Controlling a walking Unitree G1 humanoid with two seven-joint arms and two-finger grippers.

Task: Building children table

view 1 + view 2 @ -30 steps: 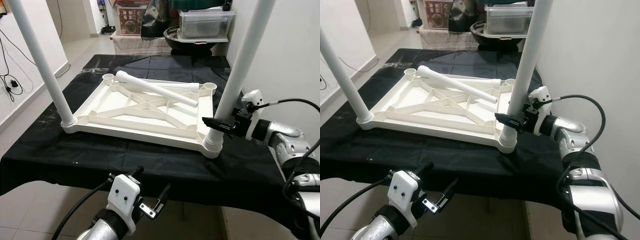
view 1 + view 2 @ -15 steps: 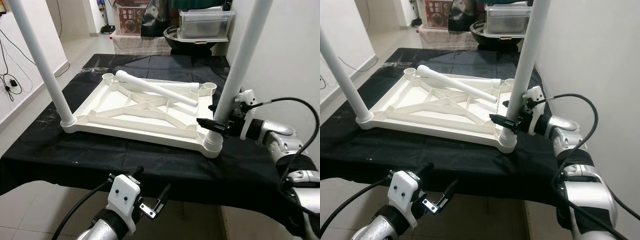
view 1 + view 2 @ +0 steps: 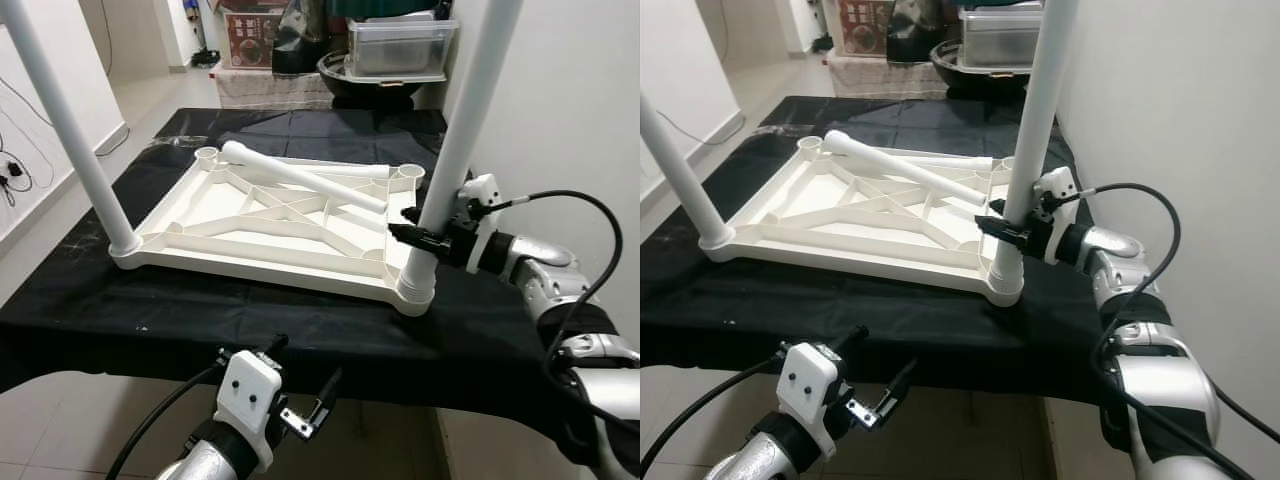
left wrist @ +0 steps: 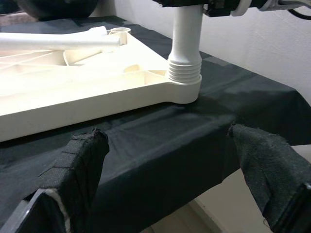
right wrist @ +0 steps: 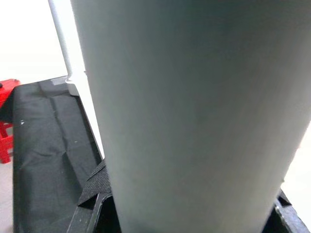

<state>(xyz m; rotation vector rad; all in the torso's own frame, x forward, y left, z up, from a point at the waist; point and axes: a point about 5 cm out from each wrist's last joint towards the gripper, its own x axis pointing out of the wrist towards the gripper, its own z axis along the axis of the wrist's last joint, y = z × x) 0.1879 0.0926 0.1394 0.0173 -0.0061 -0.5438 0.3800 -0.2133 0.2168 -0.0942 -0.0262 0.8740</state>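
Observation:
A white plastic table top (image 3: pixel 270 215) lies upside down on the black-covered table (image 3: pixel 150 310). Two white legs stand upright in its near corners, one at the left (image 3: pixel 75 130) and one at the right (image 3: pixel 450 150). A third leg (image 3: pixel 300 175) lies loose across the far side of the top. My right gripper (image 3: pixel 415 232) reaches in from the right, low on the near-right leg just above its socket. Its fingers (image 5: pixel 92 199) sit on either side of the leg (image 5: pixel 194 111) and are shut on it. My left gripper (image 3: pixel 303 365) hangs open in front of the table's front edge, and its fingers (image 4: pixel 77 160) hold nothing.
A white wall runs close along the table's right side. Behind the table are a clear plastic box (image 3: pixel 400 45), a black bowl (image 3: pixel 370 80) and a cardboard box (image 3: pixel 250 25). Cables (image 3: pixel 15 170) hang by the left wall, with tiled floor below.
My right gripper has slid slightly left, its fingers still around the near-right leg. The head camera has shifted slightly. The left arm has not moved.

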